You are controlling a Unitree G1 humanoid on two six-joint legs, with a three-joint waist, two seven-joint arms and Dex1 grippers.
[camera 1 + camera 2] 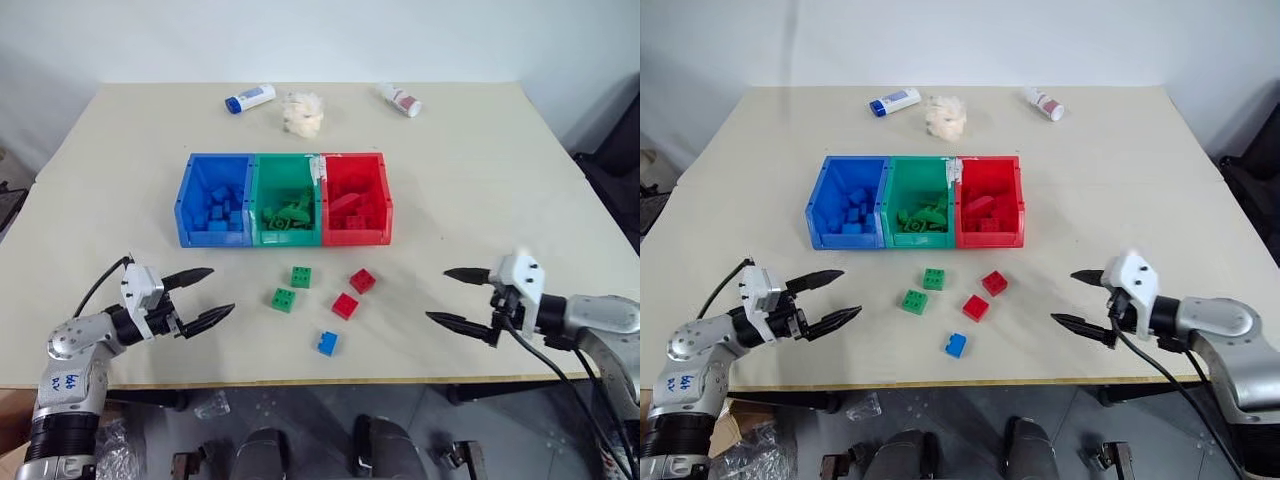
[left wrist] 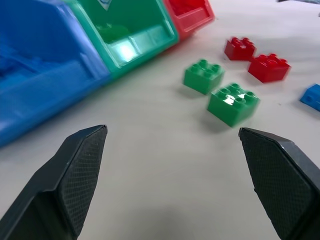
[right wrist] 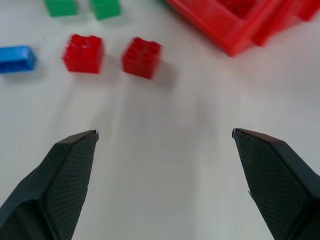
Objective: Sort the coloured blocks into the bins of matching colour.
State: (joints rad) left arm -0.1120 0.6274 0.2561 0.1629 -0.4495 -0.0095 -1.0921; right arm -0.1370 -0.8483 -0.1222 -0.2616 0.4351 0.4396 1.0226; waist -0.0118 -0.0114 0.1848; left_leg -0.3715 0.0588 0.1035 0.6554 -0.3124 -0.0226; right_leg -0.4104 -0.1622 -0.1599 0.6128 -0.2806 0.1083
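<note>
Left eye view: 5 blocks (image 1: 300, 277) lying loose before the bins (image 1: 284, 240).
Left gripper (image 1: 202, 296): gaping wide, empty, sitting nearer the green pair.
Right gripper (image 1: 459, 297): spread, empty, facing the reds.

Five loose blocks (image 1: 301, 277), three bins (image 1: 214, 237), two bottles (image 1: 249, 98).

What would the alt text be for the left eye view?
Five small blocks lie loose on a table before joined blue, green and red bins. The open left gripper and right gripper hover at either side.
</note>
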